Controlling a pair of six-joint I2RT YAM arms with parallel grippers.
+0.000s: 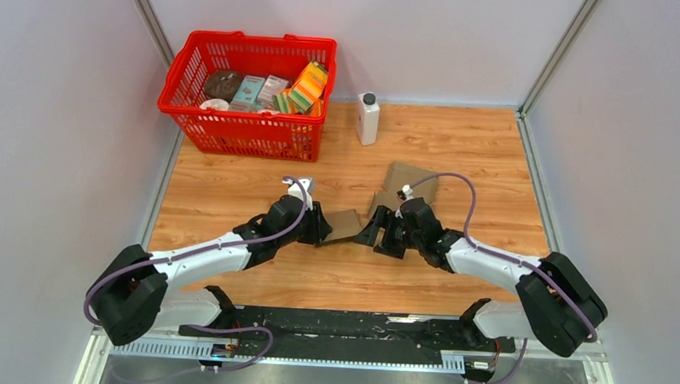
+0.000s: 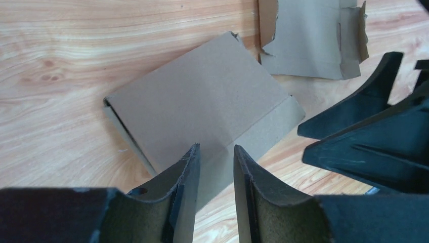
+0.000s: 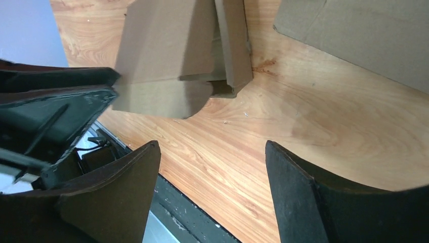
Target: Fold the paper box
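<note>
The paper box point(image 1: 346, 225) is a partly folded brown cardboard box with raised sides lying on the wooden table between my two grippers. In the left wrist view the paper box point(image 2: 202, 106) lies with a creased flap along its near edge. My left gripper point(image 2: 216, 152) hovers over that flap, jaws a narrow gap apart, pinching nothing. My right gripper point(image 3: 212, 149) stands wide open over bare wood, just right of the box point(image 3: 172, 55). From above, the left gripper point(image 1: 323, 225) and right gripper point(image 1: 371, 231) face each other across the box.
A flat cardboard sheet point(image 1: 409, 184) lies behind the right gripper. A red basket point(image 1: 248, 95) of packaged goods stands at the back left, with a white bottle point(image 1: 367, 118) to its right. A black rail point(image 1: 340, 324) runs along the near table edge.
</note>
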